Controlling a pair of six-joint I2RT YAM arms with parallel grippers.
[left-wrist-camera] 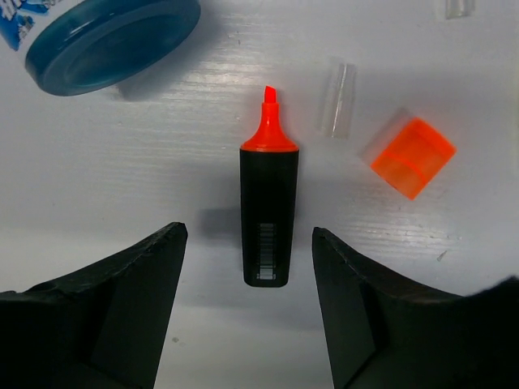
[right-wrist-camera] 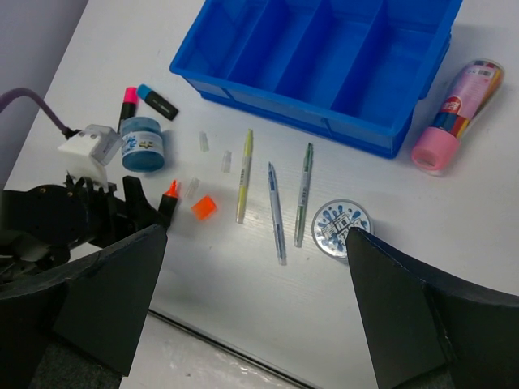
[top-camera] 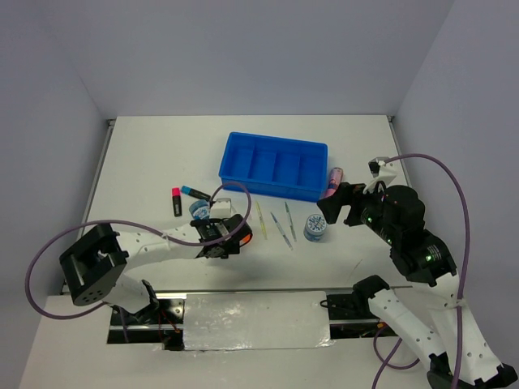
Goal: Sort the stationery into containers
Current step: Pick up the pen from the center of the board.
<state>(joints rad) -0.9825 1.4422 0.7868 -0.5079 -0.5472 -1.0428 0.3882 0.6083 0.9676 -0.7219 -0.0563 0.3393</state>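
An uncapped orange highlighter (left-wrist-camera: 269,203) with a black body lies flat on the table between the fingers of my open left gripper (left-wrist-camera: 247,235), untouched. Its orange cap (left-wrist-camera: 408,152) lies just to its right. A round blue-white jar (left-wrist-camera: 113,36) sits beyond on the left. The bright-blue tray (top-camera: 274,166) stands at mid-table, with a pink tube (top-camera: 333,182) at its right end. My right gripper (top-camera: 345,203) is open and empty, raised above a second jar (right-wrist-camera: 341,229) and three thin pens (right-wrist-camera: 276,211). The pink-capped highlighter (right-wrist-camera: 128,101) and the blue-capped highlighter (right-wrist-camera: 158,101) lie to the left of the tray.
Two clear pen caps (left-wrist-camera: 338,99) lie beside the orange tip. The left arm's white wrist block (right-wrist-camera: 89,144) sits next to the left jar. The table's near edge (right-wrist-camera: 243,344) runs below the pens. Grey walls close the back and sides.
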